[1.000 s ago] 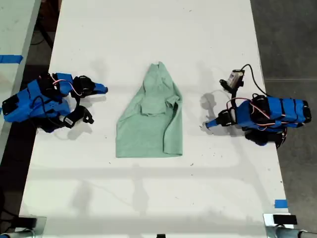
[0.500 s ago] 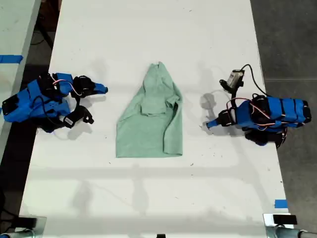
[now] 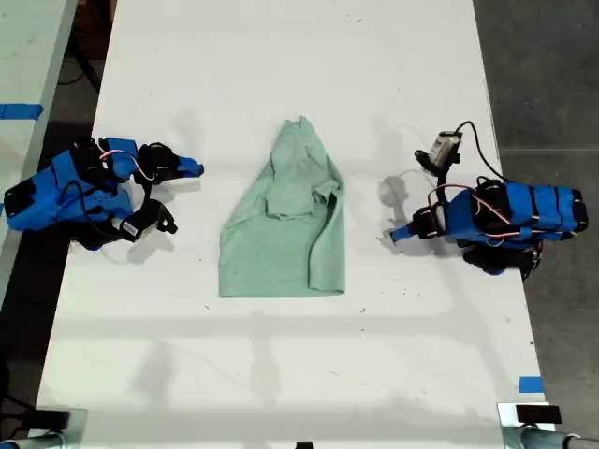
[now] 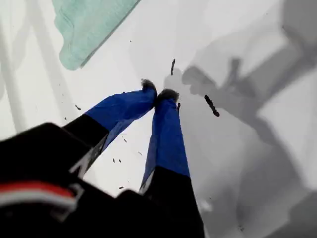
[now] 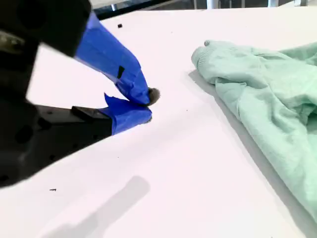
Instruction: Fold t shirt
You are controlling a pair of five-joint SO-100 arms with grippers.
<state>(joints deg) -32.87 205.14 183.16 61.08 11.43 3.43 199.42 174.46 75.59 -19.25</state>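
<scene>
1. The small pale mint-green cloth t shirt [image 3: 285, 229] is lying flat in the middle of the white desk [image 3: 281, 56]. Its narrow top is pointing toward the far edge in the exterior view and its wide straight hem toward the near edge, so its long axis is running across the line between the two arms.
2. The first claw [image 3: 391, 236], a blue-taped pincer, is sitting on the exterior view's right, its tip aiming at the shirt's lower side. It is near the cloth but clear of it; in its own wrist view only a hem corner is showing beyond the tips.
3. The second claw [image 3: 195, 168], taped the same blue, is sitting on the exterior view's left, facing the shirt's upper half and standing somewhat further off. The first looks to me the nearer of the two.
4. Both claws are showing their tips pressed together with nothing between them. Neither is touching the shirt, and I cannot tell whether either tip is resting on the desk.
5. Judging from this, folding is already under way — either claw will need to be spreading its tips before reaching sideways for an edge.
</scene>
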